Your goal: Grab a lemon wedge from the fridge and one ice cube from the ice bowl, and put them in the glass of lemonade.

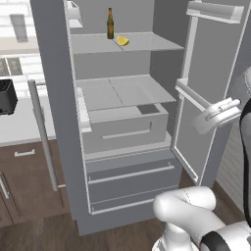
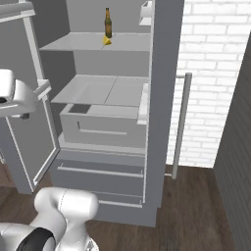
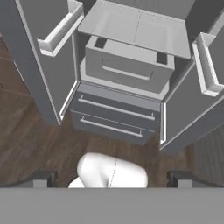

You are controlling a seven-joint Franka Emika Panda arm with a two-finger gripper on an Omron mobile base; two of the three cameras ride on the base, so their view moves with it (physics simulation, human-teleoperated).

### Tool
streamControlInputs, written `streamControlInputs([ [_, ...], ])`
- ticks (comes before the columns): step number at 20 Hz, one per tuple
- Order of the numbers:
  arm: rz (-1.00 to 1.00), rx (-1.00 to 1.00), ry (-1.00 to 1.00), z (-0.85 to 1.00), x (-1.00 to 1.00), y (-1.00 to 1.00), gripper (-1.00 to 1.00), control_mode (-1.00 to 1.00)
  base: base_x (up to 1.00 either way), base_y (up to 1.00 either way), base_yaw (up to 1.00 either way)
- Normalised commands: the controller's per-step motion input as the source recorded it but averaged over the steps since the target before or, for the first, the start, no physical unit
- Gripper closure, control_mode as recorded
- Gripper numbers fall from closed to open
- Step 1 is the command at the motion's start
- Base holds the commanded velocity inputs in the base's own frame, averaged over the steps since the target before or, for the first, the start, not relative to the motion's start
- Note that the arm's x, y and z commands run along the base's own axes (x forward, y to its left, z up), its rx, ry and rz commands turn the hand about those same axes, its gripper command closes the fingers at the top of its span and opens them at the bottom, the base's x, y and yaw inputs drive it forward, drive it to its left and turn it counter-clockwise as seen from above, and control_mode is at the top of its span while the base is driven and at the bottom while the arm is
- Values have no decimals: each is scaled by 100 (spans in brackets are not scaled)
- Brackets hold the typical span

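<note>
The grey fridge (image 1: 55,98) stands with both doors swung open. On its upper shelf the small yellow lemon wedge (image 1: 122,41) lies just right of a brown bottle (image 1: 110,24); from the other side, the lemon wedge (image 2: 106,41) sits at the foot of the bottle (image 2: 108,23). My gripper (image 1: 218,113) hovers in front of the right-hand door, well below and right of the wedge, and it appears at the left edge (image 2: 13,98). In the hand view, my gripper (image 3: 111,178) is open, its fingertips (image 3: 43,177) wide apart with nothing between them. The ice bowl, ice cube and glass of lemonade are out of view.
The open right door (image 1: 196,122) with its shelf rails is close beside my hand. A pulled-out crisper drawer (image 1: 125,128) and two lower drawers (image 3: 114,117) face me. A counter with a black appliance (image 1: 7,96) lies to the left. A white brick wall (image 2: 215,73) is on the right.
</note>
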Motion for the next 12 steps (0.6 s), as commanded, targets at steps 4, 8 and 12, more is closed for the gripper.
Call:
streamControlInputs([
  [4,-8,0,-6,38,-28,-22,-100,-100,0,0,0],
  [8,-11,7,-9,25,-27,-17,-100,-100,0,0,0],
  [12,-14,6,-4,-5,-6,-1,-100,-100,0,0,0],
])
